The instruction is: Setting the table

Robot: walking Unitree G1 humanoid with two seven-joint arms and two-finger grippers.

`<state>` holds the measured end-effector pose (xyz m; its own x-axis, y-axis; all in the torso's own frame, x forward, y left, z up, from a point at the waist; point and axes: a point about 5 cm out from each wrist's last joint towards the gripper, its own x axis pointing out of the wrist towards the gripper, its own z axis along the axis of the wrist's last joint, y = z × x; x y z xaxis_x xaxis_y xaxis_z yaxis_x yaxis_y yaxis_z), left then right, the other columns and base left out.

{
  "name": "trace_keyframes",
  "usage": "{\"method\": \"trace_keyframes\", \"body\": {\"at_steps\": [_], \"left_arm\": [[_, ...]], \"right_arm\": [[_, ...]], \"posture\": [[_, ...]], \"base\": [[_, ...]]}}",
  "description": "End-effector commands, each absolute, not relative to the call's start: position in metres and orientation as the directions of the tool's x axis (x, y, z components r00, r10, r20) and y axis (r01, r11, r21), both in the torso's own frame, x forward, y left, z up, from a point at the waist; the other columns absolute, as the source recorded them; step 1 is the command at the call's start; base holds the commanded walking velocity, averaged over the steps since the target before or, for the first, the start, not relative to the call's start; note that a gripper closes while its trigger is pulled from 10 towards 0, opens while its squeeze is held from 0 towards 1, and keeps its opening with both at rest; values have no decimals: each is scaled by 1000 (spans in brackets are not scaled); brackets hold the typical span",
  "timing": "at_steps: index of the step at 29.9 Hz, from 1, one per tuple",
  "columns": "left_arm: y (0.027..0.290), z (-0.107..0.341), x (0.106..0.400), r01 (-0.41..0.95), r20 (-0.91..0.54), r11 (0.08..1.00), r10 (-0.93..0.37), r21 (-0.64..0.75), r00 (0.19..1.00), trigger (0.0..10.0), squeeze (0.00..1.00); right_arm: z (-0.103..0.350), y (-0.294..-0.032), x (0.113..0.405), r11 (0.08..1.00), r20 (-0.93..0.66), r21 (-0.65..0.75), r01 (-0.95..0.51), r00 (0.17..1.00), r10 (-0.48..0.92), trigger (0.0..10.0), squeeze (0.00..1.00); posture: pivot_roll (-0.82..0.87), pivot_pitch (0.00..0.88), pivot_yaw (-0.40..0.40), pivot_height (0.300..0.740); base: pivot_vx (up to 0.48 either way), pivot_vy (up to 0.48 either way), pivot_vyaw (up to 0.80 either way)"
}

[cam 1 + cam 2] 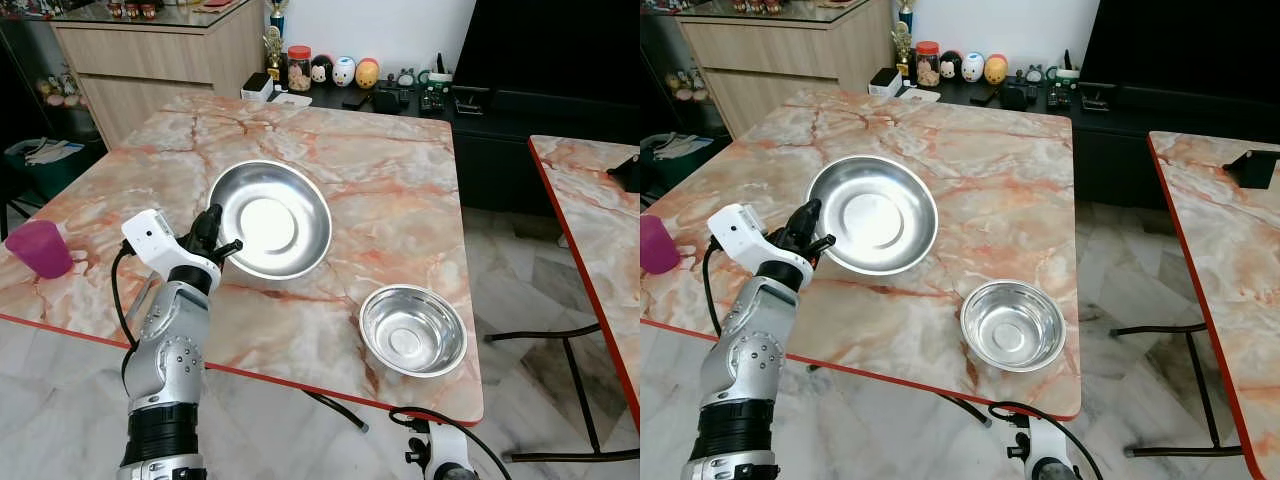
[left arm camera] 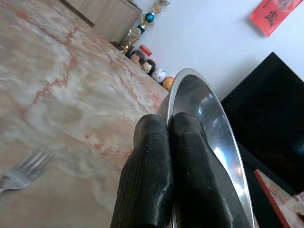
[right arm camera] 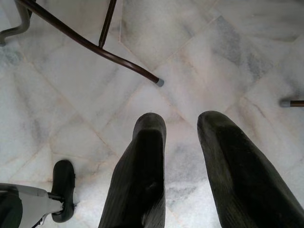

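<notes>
A wide steel plate point(image 1: 268, 220) hangs tilted well above the marble table point(image 1: 390, 170), with my left gripper point(image 1: 215, 240) shut on its near-left rim. The left wrist view shows both black fingers point(image 2: 152, 156) pinched on that rim point(image 2: 209, 104). A small steel bowl point(image 1: 412, 329) sits on the table near its front right corner. A purple cup point(image 1: 38, 248) stands at the left edge. A fork point(image 2: 23, 170) lies on the tabletop. My right gripper point(image 3: 181, 121) hangs low over the floor, open and holding nothing.
A second marble table point(image 1: 590, 200) stands to the right across a gap of floor. Behind are a black cabinet with figurines point(image 1: 345, 72) and a wooden sideboard point(image 1: 150, 60). Thin metal table legs point(image 3: 118, 59) cross the floor near my right gripper.
</notes>
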<state>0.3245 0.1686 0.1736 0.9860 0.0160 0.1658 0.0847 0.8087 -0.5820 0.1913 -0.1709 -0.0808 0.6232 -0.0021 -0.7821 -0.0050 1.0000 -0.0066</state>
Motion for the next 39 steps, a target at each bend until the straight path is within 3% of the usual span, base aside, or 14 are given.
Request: {"method": "trace_keyframes", "body": {"at_steps": [1, 7, 16, 22, 39], "left_arm": [[167, 190, 325, 120, 230, 806, 20, -579, 973, 10000, 0], [165, 193, 324, 128, 242, 809, 18, -573, 970, 10000, 0], [164, 198, 325, 147, 264, 827, 1, -542, 965, 10000, 0], [163, 198, 325, 150, 265, 829, -2, -538, 964, 10000, 0], [165, 202, 325, 162, 284, 832, -5, -531, 959, 10000, 0]], "right_arm": [[-80, -173, 191, 1000, -778, -17, 7, 628, -17, 10000, 0], [-81, -175, 190, 995, -774, -29, 93, 628, -82, 10000, 0], [-82, -174, 189, 994, -779, -23, 107, 622, -85, 10000, 0], [-82, -174, 189, 994, -779, -21, 107, 622, -83, 10000, 0], [-80, -174, 192, 995, -774, -10, 100, 630, -71, 10000, 0]], "posture": [[78, 0, -35, 740], [75, 0, -27, 740], [73, 0, -22, 740], [69, 0, -21, 740], [76, 0, -23, 740]], "base": [[0, 0, 0], [0, 0, 0], [0, 0, 0], [0, -319, -689], [0, -289, -115]]}}
